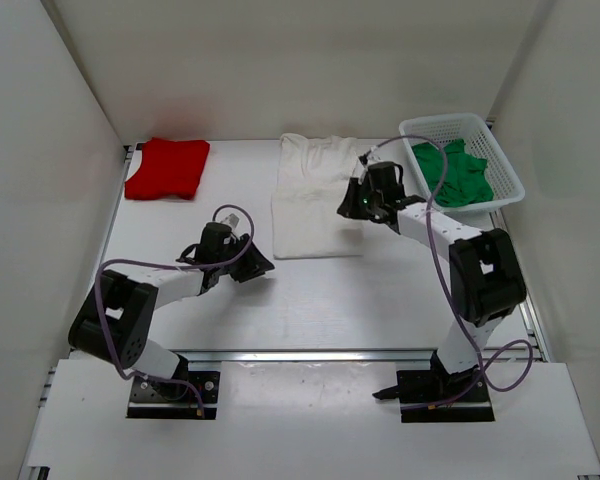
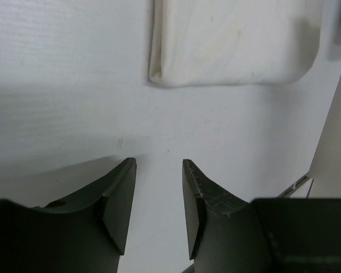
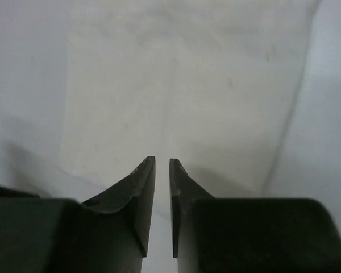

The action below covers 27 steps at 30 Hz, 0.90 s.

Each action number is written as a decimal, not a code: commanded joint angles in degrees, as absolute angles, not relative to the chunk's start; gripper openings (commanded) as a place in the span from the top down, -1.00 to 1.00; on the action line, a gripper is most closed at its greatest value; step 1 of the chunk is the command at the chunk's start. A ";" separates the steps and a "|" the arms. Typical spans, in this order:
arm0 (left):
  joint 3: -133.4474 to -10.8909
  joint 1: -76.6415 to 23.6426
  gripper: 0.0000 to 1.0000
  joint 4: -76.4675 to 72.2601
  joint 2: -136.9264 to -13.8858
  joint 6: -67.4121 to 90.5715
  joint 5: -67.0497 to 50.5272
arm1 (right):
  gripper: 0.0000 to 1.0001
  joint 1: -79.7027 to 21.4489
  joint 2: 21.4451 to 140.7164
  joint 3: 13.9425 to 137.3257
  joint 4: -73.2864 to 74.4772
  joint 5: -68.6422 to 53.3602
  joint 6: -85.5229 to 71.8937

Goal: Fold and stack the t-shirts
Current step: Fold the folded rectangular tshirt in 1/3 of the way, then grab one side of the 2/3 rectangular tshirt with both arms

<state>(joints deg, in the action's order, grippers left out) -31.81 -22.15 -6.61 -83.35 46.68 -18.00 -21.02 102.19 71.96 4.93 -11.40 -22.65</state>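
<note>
Bare bench point(image 1: 310, 300) fronts the white t-shirt point(image 1: 315, 200); left jaws just short of its edge, half-open, empty. Right jaws above it, barely parted, empty.

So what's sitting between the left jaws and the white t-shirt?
Nothing: only bare table lies between the left jaws and the white t-shirt, seen best in the left wrist view.
</note>
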 commanded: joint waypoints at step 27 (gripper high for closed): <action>-44.39 -21.62 0.60 -9.49 -103.27 49.83 -13.88 | 0.82 -9.84 99.23 41.40 -15.91 -29.44 -33.75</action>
<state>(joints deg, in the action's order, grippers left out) -44.31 -20.99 -12.47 -102.30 50.76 -15.81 -9.52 98.76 41.91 -12.64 -28.51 -32.64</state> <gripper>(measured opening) 0.217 0.108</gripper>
